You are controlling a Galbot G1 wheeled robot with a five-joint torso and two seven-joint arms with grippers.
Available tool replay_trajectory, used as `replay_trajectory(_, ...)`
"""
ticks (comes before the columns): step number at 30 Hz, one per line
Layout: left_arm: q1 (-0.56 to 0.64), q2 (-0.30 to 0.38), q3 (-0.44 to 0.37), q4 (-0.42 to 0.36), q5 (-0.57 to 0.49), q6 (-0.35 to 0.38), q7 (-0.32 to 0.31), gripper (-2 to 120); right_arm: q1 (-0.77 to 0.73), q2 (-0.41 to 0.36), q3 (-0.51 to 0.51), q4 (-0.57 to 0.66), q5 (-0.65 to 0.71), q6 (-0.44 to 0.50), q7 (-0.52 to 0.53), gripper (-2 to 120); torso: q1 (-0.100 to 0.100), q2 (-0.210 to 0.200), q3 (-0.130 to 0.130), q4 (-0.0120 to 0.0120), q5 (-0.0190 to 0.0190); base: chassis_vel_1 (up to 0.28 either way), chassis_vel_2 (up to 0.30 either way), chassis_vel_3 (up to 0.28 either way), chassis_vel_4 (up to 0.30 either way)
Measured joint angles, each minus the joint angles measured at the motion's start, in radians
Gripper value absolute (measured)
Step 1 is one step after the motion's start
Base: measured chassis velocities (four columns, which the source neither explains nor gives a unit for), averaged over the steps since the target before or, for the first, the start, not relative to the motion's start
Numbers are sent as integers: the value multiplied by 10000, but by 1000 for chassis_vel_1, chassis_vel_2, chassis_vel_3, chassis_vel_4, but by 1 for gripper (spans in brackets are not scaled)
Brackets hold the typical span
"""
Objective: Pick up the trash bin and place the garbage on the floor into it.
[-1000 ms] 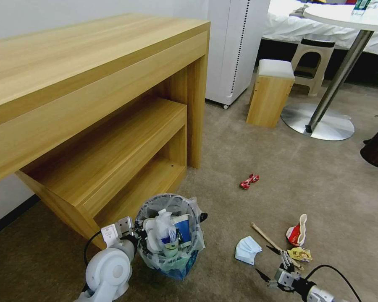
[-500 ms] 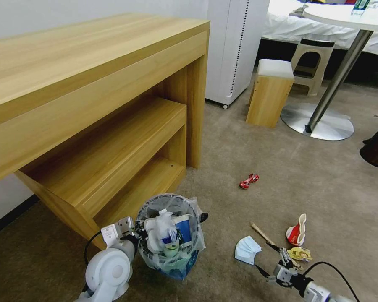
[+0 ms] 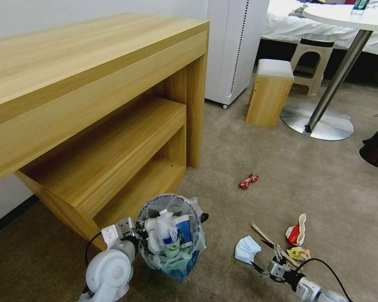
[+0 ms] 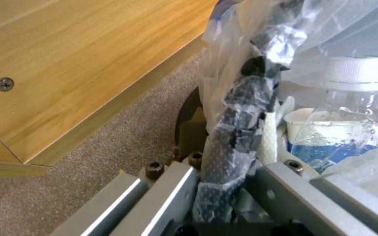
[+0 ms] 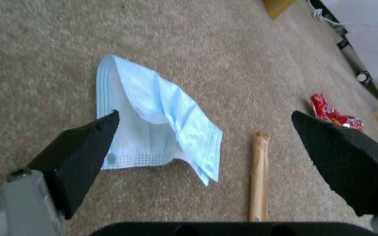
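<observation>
1. The left hand [image 3: 132, 239] is clamped on the rim of the bin [image 3: 171, 235]; in the left wrist view its fingers [image 4: 171, 196] pinch the dark wire and the clear bag between them.
2. The bin sits just beside that hand on its right, by the foot of the table [image 3: 92, 105], and holds a bottle [image 4: 351, 108] and a blue-white cup [image 3: 183, 230].
3. The right hand [image 3: 265, 255] is spread wide and holds nothing, low over the floor [image 3: 281, 176].
4. A pale blue mask [image 5: 158, 127] lies under its left finger [image 5: 84, 154], and the hand's tips straddle it and a stick [image 5: 259, 177].
5. The stick lies just right of the mask, between the two fingers.
6. A red cup [image 3: 297, 231] and a yellow wrapper [image 3: 299, 253] lie just right of the right hand.
7. A red wrapper [image 3: 249, 180] lies well ahead of it on the floor.
</observation>
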Motion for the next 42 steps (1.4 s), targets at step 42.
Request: replay_trajectory(42,106,-21,-66,-51,-47,-39,-10,0,1352,954,-1003,-1667,-195,282,359,93,-2,0,-1,2,3,0,0,0,0)
